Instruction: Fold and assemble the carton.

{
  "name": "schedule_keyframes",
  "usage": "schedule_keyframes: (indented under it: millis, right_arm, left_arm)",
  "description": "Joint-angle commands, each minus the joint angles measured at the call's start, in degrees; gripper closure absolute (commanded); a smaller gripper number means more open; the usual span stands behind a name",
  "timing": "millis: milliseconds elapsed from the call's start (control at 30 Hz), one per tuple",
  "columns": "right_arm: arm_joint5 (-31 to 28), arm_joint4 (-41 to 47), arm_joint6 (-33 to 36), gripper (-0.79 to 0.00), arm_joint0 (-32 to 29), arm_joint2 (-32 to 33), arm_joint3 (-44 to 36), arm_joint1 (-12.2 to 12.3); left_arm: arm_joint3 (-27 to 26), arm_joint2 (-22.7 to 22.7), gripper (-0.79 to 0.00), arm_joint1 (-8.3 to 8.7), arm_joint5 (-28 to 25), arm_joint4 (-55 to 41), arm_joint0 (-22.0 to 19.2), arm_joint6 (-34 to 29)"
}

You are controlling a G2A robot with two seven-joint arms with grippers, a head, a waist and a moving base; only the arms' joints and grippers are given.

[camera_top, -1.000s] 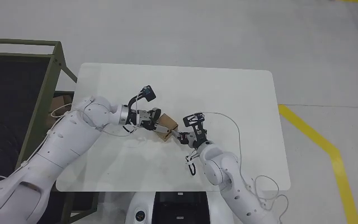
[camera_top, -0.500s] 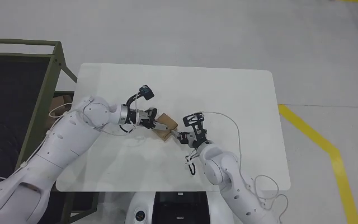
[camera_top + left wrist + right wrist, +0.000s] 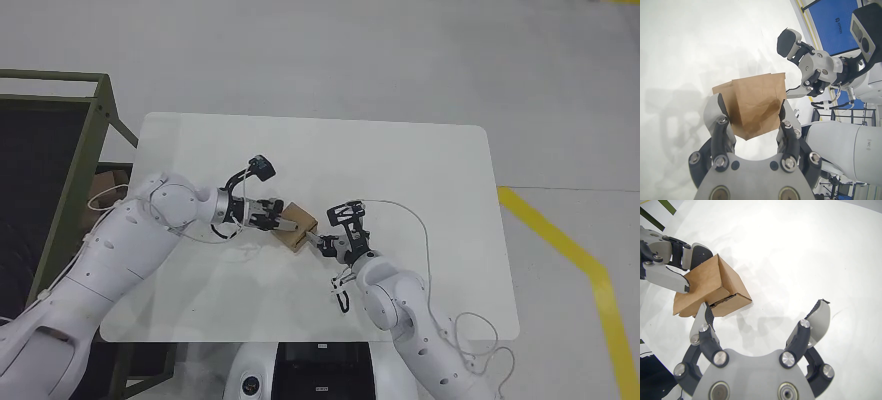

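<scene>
**Carton held by left hand, right hand at the open end: risks**

The most likely problem, in my judgement: the right hand (image 3: pixel 762 311) pushes the end flap (image 3: pixel 723 298) at a bad angle, so the flap bends outside its crease or crumples instead of folding in. The flap edge looks rough already, so it could also tear. Second risk: the push goes along the carton (image 3: pixel 297 224) and the cardboard slides or turns between the fingers of the left hand (image 3: pixel 268 213), bc these press only on smooth faces near the left end. Third risk: the fingertip catches in the gap under the flap and drags the whole box when the arm moves away.

Position now: the small brown carton is approx. in the middle of the white tabletop (image 3: pixel 420 170), a little to the left. Its right end seems to rest on the surface; whether the left end is lifted, I cannot tell. The left hand is closed on the carton from the left, one finger on the top face and one on the far side. The right hand is just near-right of the carton with the fingers spread wide, holding nothing. One of its fingers (image 3: pixel 705 313) touches the flap at the dark gap; the other is well apart from the box, over bare tabletop.
</scene>
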Motion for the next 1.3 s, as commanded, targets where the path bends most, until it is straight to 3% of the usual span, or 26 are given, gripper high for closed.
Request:
schedule_keyframes:
  millis: [0,1267]
  right_arm:
    - [0.0,0.0,0.0,-0.785,0.0,0.0,0.0,0.0]
    - [-0.2,0.5,0.1,-0.785,0.2,0.5,0.7,-0.1]
  left_arm:
    - [0.1,0.0,-0.539,-0.1,0.0,0.0,0.0,-0.1]
    - [0.6,-0.5,-0.539,-1.48,0.6,1.1,-0.2,-1.5]
